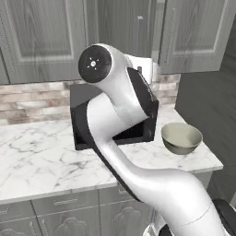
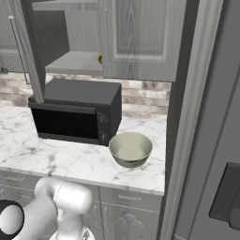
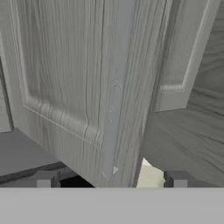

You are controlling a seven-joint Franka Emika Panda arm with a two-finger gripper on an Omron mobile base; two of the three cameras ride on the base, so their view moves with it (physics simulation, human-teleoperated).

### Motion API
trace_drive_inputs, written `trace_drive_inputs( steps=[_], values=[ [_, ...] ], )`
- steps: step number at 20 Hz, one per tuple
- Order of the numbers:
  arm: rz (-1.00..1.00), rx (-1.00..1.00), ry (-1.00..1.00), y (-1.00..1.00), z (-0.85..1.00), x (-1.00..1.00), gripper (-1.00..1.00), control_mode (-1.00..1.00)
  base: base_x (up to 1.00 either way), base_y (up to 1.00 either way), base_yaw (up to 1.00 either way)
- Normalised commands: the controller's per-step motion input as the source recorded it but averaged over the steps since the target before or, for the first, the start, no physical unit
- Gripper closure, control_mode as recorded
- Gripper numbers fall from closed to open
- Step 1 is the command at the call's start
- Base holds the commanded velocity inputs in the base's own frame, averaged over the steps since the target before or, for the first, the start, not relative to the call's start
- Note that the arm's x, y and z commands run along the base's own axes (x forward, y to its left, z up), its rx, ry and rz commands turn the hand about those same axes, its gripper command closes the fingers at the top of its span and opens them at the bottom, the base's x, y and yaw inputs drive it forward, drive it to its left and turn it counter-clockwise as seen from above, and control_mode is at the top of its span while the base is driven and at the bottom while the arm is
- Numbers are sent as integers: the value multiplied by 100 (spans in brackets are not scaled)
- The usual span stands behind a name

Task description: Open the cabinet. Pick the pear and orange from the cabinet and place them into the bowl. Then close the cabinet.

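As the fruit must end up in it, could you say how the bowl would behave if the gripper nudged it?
The bowl looks deep and rounded on a narrow base, so it may rock or slide on the smooth marble counter. It sits beside the microwave, which might stop it that way.

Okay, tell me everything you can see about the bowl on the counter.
The bowl is round and deep, cream-beige inside and greyish outside, plain and smooth, possibly ceramic. It stands upright and empty on the white marble counter, just right of the black microwave and near the counter's right end. Whether its rim touches the microwave's front corner is hard to tell. Nothing else touches it.
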Motion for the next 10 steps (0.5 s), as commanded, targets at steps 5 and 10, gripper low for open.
trace_drive_inputs(
  steps=[5, 10],
  values=[
    [15, 0, -24, -28, -76, -100, -100, -100, 0, 0, 0],
    [7, 18, -22, -99, -15, -100, -100, -100, 0, 0, 0]
  ],
)
